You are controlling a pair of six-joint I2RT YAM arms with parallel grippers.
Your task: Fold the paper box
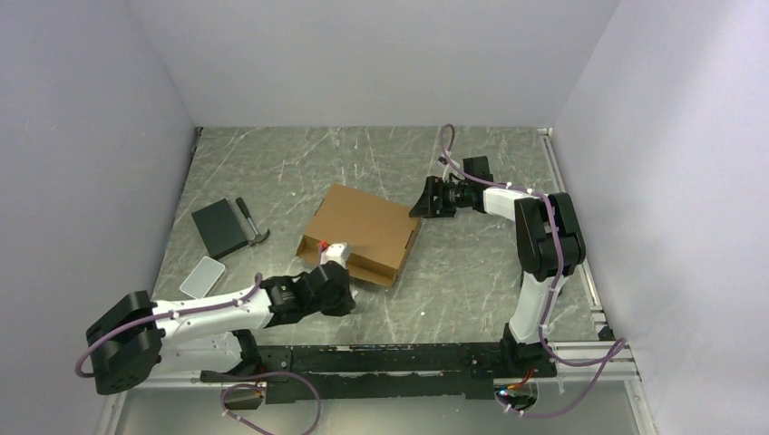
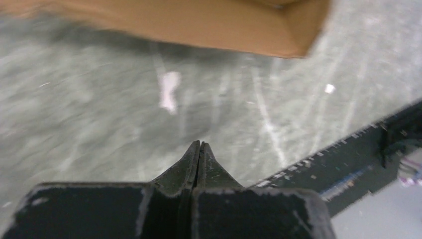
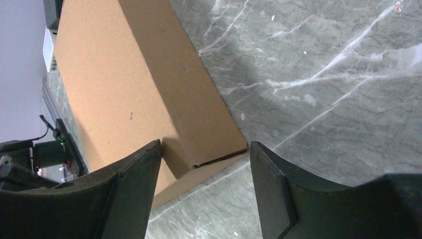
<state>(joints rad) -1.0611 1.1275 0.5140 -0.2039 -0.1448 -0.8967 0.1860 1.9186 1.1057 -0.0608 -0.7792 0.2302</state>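
The paper box [image 1: 363,231] is a shallow brown cardboard box lying mid-table, its near-left end still open. My left gripper [image 1: 345,299] hovers just in front of the box's near edge. In the blurred left wrist view that gripper [image 2: 200,144] is shut with nothing in it, and the box [image 2: 199,25] lies just beyond it. My right gripper [image 1: 422,204] is at the box's far right corner. In the right wrist view this gripper [image 3: 205,144] is open, and a corner of the box [image 3: 124,74] lies between its fingers, touching both.
A small white and red part of my left arm shows over the box's open near-left corner. A black pad [image 1: 220,228], a small hammer-like tool [image 1: 252,222] and a white rectangle [image 1: 202,276] lie at the left. A black rail [image 1: 408,358] runs along the near edge.
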